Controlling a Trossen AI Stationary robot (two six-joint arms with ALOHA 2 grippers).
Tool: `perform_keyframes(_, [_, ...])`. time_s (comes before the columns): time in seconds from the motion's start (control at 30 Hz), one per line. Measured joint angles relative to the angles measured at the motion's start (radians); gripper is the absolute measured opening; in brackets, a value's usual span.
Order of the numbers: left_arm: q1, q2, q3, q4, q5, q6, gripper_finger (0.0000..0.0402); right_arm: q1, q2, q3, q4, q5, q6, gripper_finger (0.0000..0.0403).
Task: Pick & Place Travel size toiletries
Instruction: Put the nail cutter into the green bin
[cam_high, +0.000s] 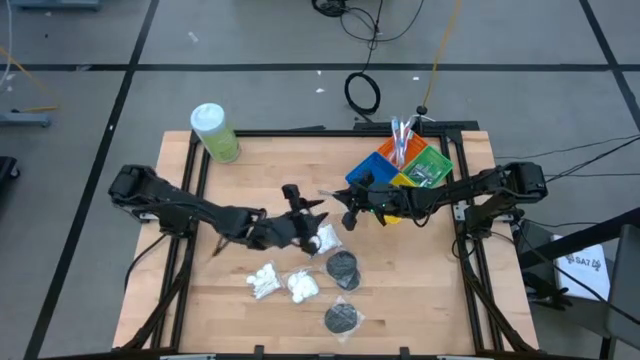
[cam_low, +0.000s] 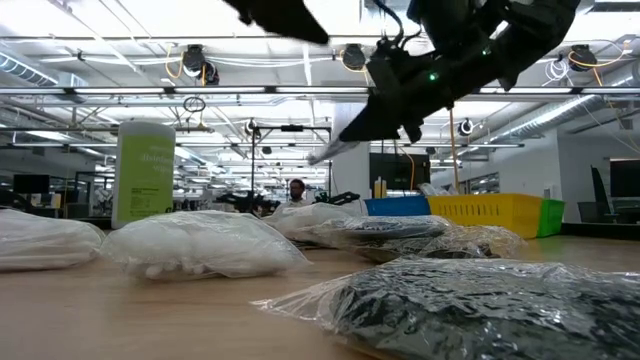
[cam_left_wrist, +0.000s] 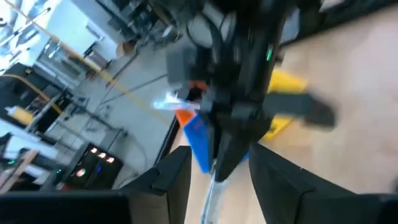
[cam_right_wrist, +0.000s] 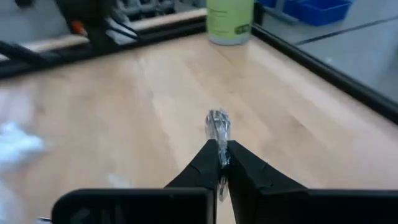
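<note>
My right gripper (cam_high: 347, 212) (cam_right_wrist: 222, 155) hangs above the table's middle, shut on a thin silvery item in clear wrap (cam_right_wrist: 217, 126). My left gripper (cam_high: 303, 205) (cam_left_wrist: 219, 158) faces it, open, and the item's free end (cam_left_wrist: 209, 194) is well below its fingers. On the table lie clear bags of cotton balls (cam_high: 263, 282) (cam_high: 303, 287) (cam_high: 325, 238) and bagged black discs (cam_high: 343, 265) (cam_high: 343, 317). Toothbrushes stand in a coloured bin (cam_high: 432, 170). My right gripper pinches the wrapped item between its two fingertips (cam_right_wrist: 211, 158). A short clear end (cam_right_wrist: 217, 121) sticks out past them, along the fingers. The item is lifted clear of the table (cam_low: 330, 152), roughly level, pointing toward my left gripper.
A big green bottle with a white cap (cam_high: 215, 132) stands at the far left corner. The bin of blue, orange, yellow and green compartments sits at the far right. The table's black frame (cam_high: 190, 170) runs along its edges. Bare wood (cam_high: 200, 300) lies near left.
</note>
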Motion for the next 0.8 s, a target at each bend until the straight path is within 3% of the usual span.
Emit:
perform_keyframes(0.1, [-0.022,-0.050,0.000,-0.041,0.024,-0.099,0.0168,0.023,-0.078,-0.001,-0.107,0.120,-0.067,0.0008])
perform_keyframes(0.23, [-0.023,-0.121,-0.001,-0.171,0.111,-0.264,0.0164,0.062,-0.226,0.000,-0.387,0.381,-0.098,0.0008])
perform_keyframes(0.33, [-0.021,-0.151,-0.040,-0.219,0.120,-0.350,0.0155,0.090,-0.337,0.002,-0.633,0.575,-0.007,0.0008])
perform_keyframes(0.4, [-0.015,-0.154,-0.096,-0.158,0.111,-0.373,0.0148,0.094,-0.395,0.002,-0.830,0.652,0.124,0.0008])
perform_keyframes(0.63, [0.040,-0.162,-0.320,0.175,0.116,-0.411,0.0134,0.003,-0.461,0.000,-1.391,0.675,0.622,0.0008])
perform_keyframes(0.8, [0.090,-0.164,-0.358,0.258,0.140,-0.455,0.0133,-0.091,-0.451,-0.035,-1.402,0.620,0.653,0.0008])
